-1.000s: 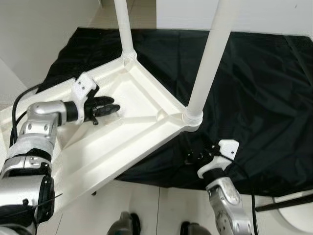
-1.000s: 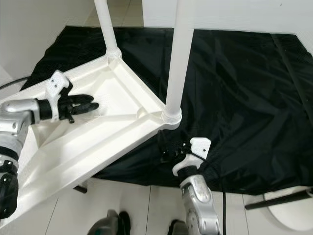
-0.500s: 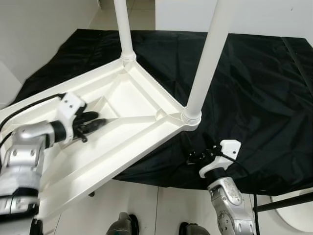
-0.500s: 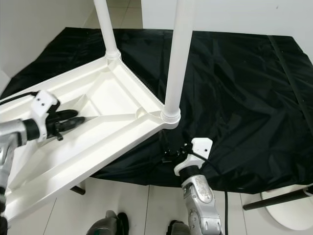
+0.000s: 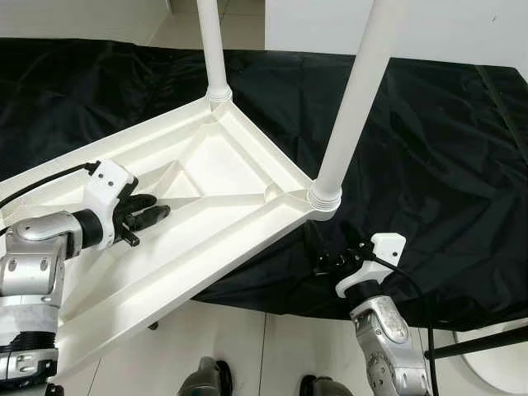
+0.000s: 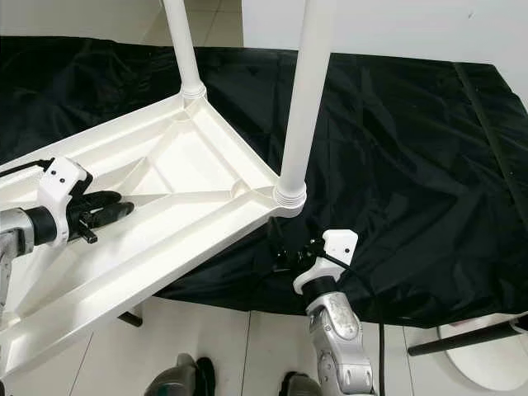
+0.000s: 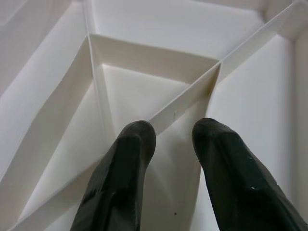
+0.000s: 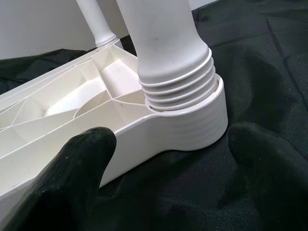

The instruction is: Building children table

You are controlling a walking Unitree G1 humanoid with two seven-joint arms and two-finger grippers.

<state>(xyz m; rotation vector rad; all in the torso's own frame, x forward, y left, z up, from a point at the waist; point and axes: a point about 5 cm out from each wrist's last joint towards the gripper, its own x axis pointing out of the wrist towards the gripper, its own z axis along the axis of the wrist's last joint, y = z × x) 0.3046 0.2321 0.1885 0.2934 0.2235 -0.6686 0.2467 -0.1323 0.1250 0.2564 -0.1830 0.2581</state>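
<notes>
A white plastic table top (image 5: 216,238) lies upside down, ribbed underside up, partly on a black cloth. Two white legs stand in its corner sockets, the near one (image 5: 356,99) and the far one (image 5: 213,49). My left gripper (image 5: 157,213) hovers low over the underside's left part. In the left wrist view its fingers (image 7: 130,159) stand slightly apart, open, with a thin diagonal rib (image 7: 185,103) running toward the gap. My right gripper (image 5: 332,262) sits low on the cloth just below the near leg's socket (image 8: 187,120), open wide, the corner between its fingers (image 8: 82,159) untouched.
The black cloth (image 5: 429,148) covers a work table to the right and behind. White tiles (image 5: 247,334) lie in front, with my feet (image 5: 206,381) at the bottom edge. A black rod (image 5: 474,342) and a white round object (image 5: 505,365) sit at the lower right. A white wall stands behind.
My left gripper has drawn back from the middle of the underside toward its left part. The view has shifted slightly. The right gripper stays by the near socket.
</notes>
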